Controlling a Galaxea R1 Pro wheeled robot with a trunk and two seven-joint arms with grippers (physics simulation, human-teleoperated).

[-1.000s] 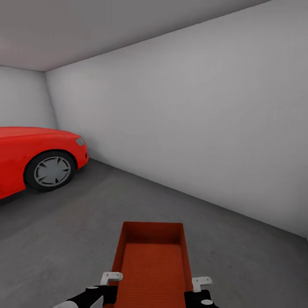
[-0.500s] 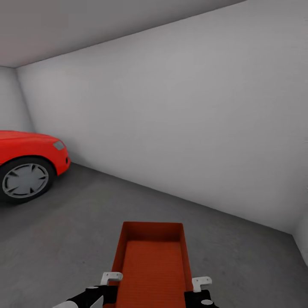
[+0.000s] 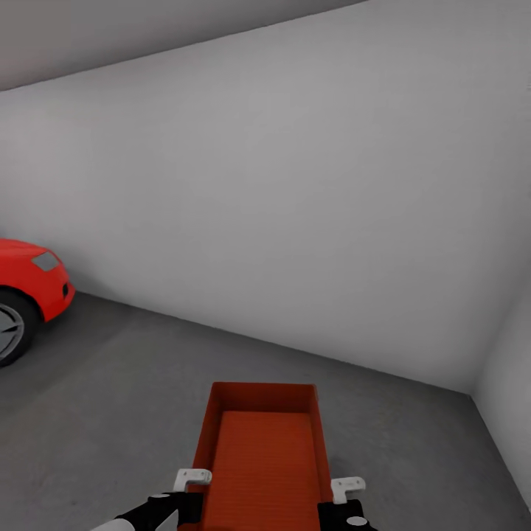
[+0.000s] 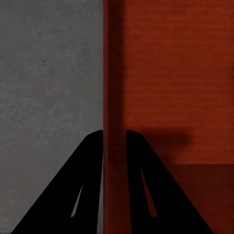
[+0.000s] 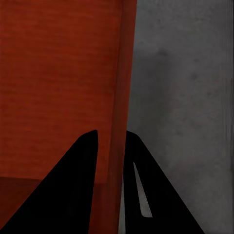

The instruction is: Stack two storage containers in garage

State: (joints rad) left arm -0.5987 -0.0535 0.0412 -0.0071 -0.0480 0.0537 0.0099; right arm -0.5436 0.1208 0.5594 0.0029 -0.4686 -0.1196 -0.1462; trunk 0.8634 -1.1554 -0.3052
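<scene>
I am in the garage, carrying one orange-red storage container low in front of me, above the dark grey floor. It is open-topped and has nothing in it. My left gripper is shut on the container's left side wall; in the left wrist view the left gripper has one finger on each side of the container wall. My right gripper is shut on the right side wall, which the right gripper straddles in the right wrist view, with floor beyond it.
The nose and front wheel of a red car stand at the far left. A plain white-grey wall runs across ahead and meets another wall in a corner at the right. Open floor lies between me and the walls.
The camera has turned to the right: the car has slid toward the picture's left edge and the right corner has come into view. The container and both grippers keep their places in the picture.
</scene>
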